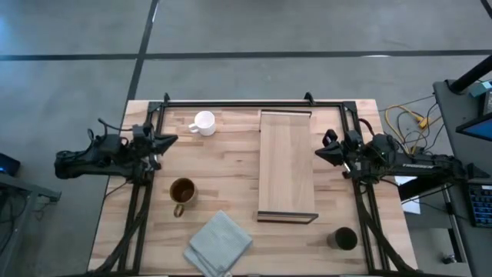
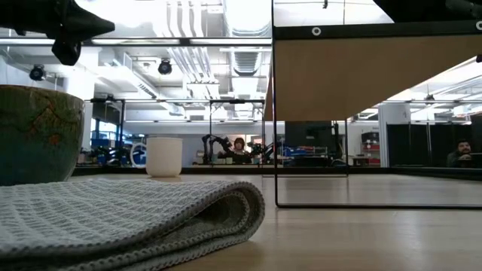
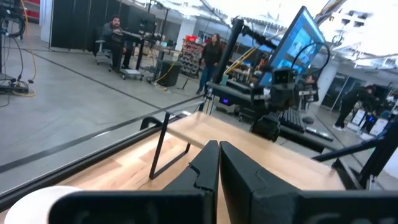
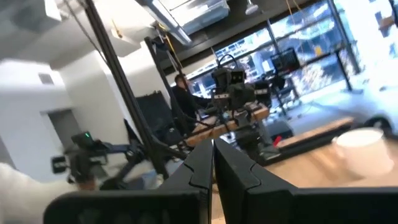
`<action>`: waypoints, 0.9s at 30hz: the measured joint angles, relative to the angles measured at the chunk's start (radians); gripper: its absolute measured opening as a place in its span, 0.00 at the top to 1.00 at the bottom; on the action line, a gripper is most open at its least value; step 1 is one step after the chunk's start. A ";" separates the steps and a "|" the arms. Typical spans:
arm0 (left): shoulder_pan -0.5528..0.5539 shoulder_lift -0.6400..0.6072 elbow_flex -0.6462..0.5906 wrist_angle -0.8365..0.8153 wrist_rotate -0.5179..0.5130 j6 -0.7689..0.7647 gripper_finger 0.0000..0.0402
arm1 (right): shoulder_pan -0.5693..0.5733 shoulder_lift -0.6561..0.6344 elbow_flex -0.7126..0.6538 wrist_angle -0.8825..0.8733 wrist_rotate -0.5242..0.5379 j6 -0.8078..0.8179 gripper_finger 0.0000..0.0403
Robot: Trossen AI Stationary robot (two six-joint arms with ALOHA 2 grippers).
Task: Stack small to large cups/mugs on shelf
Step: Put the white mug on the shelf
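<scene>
Brown mug (image 1: 183, 191) visible from above and in the low view; both wrist views show fingers (image 3: 205, 163) (image 4: 205, 163) pressed together.

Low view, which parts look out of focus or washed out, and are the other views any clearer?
Low view: the grey cloth and brown mug up close are soft, and the ceiling lights are blown out. Right wrist view: smeared throughout, so the white mug is just a pale blob. High view: evenly lit, with the shelf crisp.
</scene>
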 joint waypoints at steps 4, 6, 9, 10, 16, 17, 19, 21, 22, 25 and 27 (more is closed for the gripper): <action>0.000 0.002 0.000 0.011 0.000 0.007 1.00 | 0.000 0.002 0.000 0.044 0.019 0.065 0.98; 0.000 0.020 0.001 0.040 0.000 0.008 1.00 | 0.000 0.007 0.000 0.084 0.064 0.149 0.98; 0.000 0.051 0.028 0.045 0.000 0.017 1.00 | 0.000 0.015 0.021 0.111 0.081 0.310 0.98; 0.000 0.073 0.053 0.055 -0.004 0.044 1.00 | 0.000 0.015 0.035 0.110 0.081 0.315 0.98; 0.000 0.298 0.284 0.009 -0.117 0.238 1.00 | 0.000 0.068 0.181 0.102 0.080 0.197 0.98; 0.001 0.343 0.339 -0.036 -0.150 0.257 1.00 | 0.000 0.088 0.216 0.104 0.080 0.162 0.98; 0.005 0.451 0.478 -0.187 -0.207 0.268 1.00 | 0.000 0.124 0.282 0.093 0.080 0.086 0.98; 0.009 0.563 0.621 -0.404 -0.249 0.265 1.00 | 0.000 0.164 0.355 0.045 0.079 0.012 0.98; 0.011 0.612 0.691 -0.533 -0.256 0.264 1.00 | 0.000 0.183 0.390 -0.002 0.079 -0.029 0.98; 0.019 0.761 0.877 -0.798 -0.275 0.264 1.00 | 0.000 0.230 0.496 -0.191 0.079 -0.148 0.98; 0.027 0.862 0.952 -0.872 -0.316 0.265 1.00 | 0.000 0.267 0.559 -0.310 0.079 -0.203 0.98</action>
